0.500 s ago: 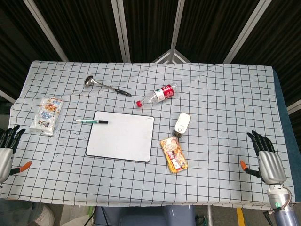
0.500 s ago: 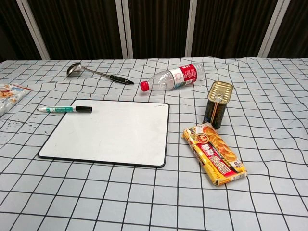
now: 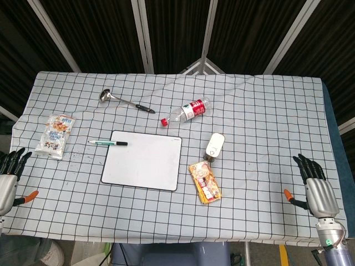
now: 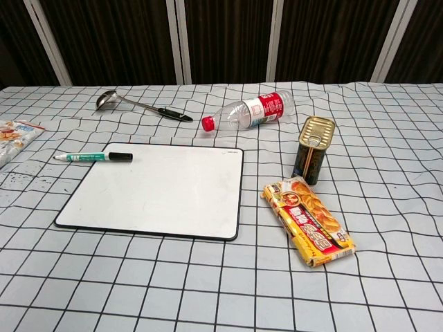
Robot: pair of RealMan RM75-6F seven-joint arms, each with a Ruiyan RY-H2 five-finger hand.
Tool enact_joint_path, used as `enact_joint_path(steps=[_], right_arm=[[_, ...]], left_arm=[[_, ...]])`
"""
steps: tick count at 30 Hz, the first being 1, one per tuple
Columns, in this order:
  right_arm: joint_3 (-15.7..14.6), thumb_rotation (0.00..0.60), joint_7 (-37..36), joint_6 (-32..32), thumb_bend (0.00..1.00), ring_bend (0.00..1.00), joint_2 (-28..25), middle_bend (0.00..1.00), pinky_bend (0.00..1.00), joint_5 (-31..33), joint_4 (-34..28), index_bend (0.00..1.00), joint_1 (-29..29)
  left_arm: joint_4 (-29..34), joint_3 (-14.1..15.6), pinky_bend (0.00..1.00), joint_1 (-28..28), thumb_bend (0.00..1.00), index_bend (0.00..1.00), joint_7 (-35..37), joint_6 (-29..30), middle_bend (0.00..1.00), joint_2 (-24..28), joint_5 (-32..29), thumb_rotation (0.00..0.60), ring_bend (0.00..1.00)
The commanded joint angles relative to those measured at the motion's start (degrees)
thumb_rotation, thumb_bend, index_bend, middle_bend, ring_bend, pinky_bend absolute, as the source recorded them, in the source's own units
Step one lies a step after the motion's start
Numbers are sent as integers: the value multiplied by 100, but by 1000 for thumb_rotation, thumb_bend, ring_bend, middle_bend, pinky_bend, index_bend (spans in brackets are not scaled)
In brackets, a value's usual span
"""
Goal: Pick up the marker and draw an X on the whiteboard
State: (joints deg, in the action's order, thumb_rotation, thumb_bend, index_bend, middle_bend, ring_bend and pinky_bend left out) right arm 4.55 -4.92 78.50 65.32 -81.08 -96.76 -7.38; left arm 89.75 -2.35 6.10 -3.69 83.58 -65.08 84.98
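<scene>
The green-barrelled marker with a black cap (image 3: 108,143) lies flat on the checked-cloth bench (image 3: 260,116), its capped end resting on the upper left corner of the blank white rectangular whiteboard (image 3: 143,160). The left hand (image 3: 8,177) sits at the bench's near left edge, fingers (image 3: 15,157) spread and holding nothing, well apart from the marker. The right hand (image 3: 314,185) sits at the near right edge, fingers apart, empty, farther still from the marker.

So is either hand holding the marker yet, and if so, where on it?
No. Both the left hand and the right hand are empty, fingers apart, at the table's near edge. The marker lies untouched, across the whiteboard's far-left corner.
</scene>
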Motion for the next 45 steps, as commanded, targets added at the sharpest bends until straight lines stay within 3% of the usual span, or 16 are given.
enact_joint_path(steps=[1, 8, 17, 22, 37, 45], right_arm=[[4, 600, 8, -12, 312, 0, 3, 0, 0, 17, 0, 0, -4], [11, 600, -21, -17, 311, 0, -9, 0, 0, 42, -18, 0, 3], [25, 600, -97, -79, 312, 0, -23, 0, 0, 95, -42, 0, -11], [33, 600, -160, -119, 313, 0, -41, 0, 0, 126, -54, 0, -19], [42, 600, -303, -192, 312, 0, -83, 0, 0, 161, -76, 0, -33], [44, 600, -362, -224, 313, 0, -105, 0, 0, 175, -93, 0, -39]], left_arm=[[-21, -15, 0, 64, 100, 0, -24, -110, 0, -18, -39, 600, 0], [33, -286, 0, 462, 101, 33, -238, -633, 0, -27, -350, 600, 0], [-304, -969, 0, 1490, 202, 279, -1052, -1845, 0, -538, -1447, 600, 0], [-796, -1155, 0, 1980, 271, 376, -1511, -2273, 0, -1071, -1913, 600, 0], [-2211, -1303, 0, 2943, 419, 455, -2310, -2906, 11, -2458, -2632, 600, 0], [-2675, -1321, 0, 3219, 431, 461, -2509, -3079, 11, -2913, -2898, 600, 0]])
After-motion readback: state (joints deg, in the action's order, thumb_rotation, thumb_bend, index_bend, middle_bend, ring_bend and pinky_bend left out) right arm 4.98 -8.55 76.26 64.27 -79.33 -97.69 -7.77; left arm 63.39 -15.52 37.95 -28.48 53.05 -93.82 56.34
